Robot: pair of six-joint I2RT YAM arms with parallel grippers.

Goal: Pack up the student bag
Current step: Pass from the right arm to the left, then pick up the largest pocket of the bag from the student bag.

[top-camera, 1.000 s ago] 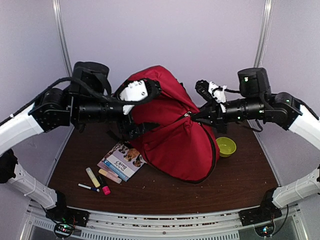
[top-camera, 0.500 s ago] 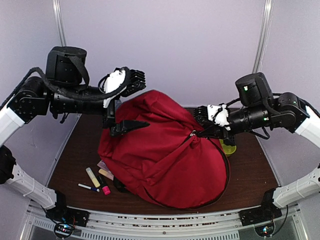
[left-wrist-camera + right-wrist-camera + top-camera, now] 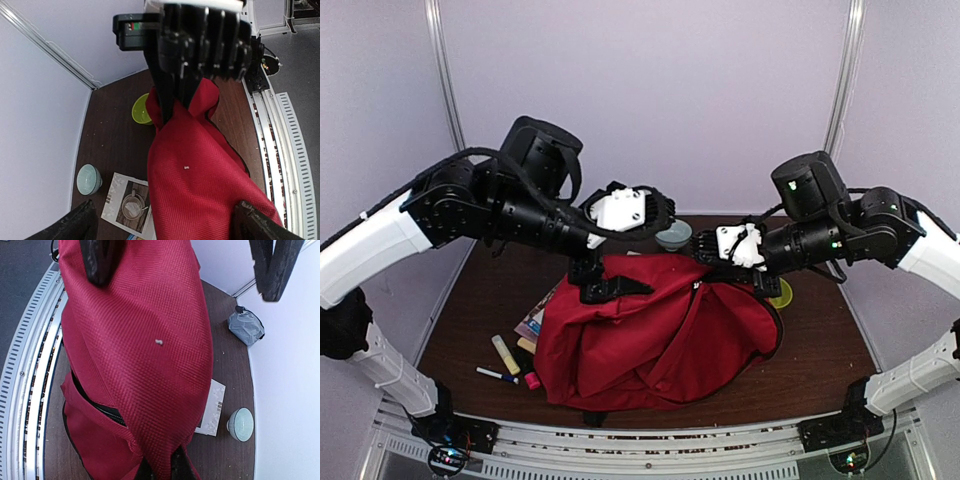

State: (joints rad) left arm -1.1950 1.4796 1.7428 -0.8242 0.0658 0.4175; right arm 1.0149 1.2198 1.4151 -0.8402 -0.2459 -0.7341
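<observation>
Left gripper: I have my left gripper [image 3: 164, 215] spread as wide as it goes, with one finger [image 3: 75, 225] at each lower corner of its wrist view.
Left contact: the red cloth of the student bag [image 3: 660, 330] runs between those fingers. They close on nothing, and I cannot tell whether either one brushes the fabric.
Right gripper: my right gripper [image 3: 161, 469] is pinched almost fully closed on a fold of the bag's red fabric.
Cross-check: in the left wrist view I see the right gripper's black fingers coming down onto a bunched peak of the bag, which hangs from them.
Student bag: it is in the middle of the brown table [image 3: 820, 365], between my two arms. Its top is drawn up to the right gripper and the rest slumps toward the near edge.
Zipper: a black-edged gap shows low on the bag's side in the right wrist view.
Green bowl [image 3: 141, 110]: on the table just beside the bag on my right, partly hidden by it.
Pale blue bowl [image 3: 241, 423]: on the table behind the bag, near the back wall.
Booklet [image 3: 129, 202]: lying flat just beside the pale blue bowl, with one edge hidden by the bag.
Grey pouch [image 3: 246, 326]: by the back wall, apart from the bag.
Markers [image 3: 505, 354]: lying on the table at the bag's front left.
</observation>
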